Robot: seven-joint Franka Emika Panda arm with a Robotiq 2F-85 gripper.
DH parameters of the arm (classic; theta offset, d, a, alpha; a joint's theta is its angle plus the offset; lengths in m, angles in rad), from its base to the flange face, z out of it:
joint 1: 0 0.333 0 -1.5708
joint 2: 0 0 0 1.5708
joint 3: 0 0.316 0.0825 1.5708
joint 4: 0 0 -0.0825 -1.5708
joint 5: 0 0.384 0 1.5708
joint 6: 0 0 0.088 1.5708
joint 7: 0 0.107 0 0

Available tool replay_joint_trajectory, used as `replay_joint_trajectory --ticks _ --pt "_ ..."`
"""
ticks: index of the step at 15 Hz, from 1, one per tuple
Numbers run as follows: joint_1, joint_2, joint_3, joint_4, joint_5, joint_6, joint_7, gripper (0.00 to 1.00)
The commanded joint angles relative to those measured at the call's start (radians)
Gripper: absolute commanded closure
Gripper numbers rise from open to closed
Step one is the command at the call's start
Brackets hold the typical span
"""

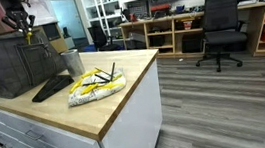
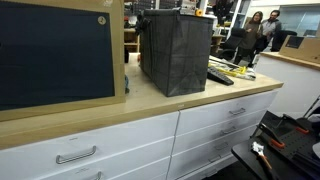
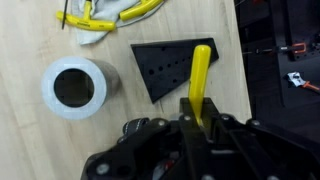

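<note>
Yellow stick (image 3: 200,70), seemingly in gripper (image 3: 199,108); clearest wrist-view.

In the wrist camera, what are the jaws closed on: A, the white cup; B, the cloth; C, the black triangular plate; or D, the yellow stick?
D: the yellow stick runs out from between the shut jaws and crosses the black plate in that view, while the cup stands apart to the side.

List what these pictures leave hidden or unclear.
- Wrist view: the gripper hides the lower end of the yellow stick.
- Wrist view: the top edge cuts off the yellow-and-white bundle.
- Exterior view: the mesh bin hides its contents.
- Exterior view: people too small, blurred.
</note>
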Motion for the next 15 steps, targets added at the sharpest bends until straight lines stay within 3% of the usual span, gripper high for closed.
replay_joint_trajectory --ticks 1,9,15 --pt "-0.023 -0.092 0.006 -0.143 0.013 0.041 0.055 0.96" --pt "-0.027 -0.161 0.011 -0.276 0.035 0.090 0.110 0.96" --pt "-0.021 -0.182 0.015 -0.344 -0.001 0.197 0.108 0.96"
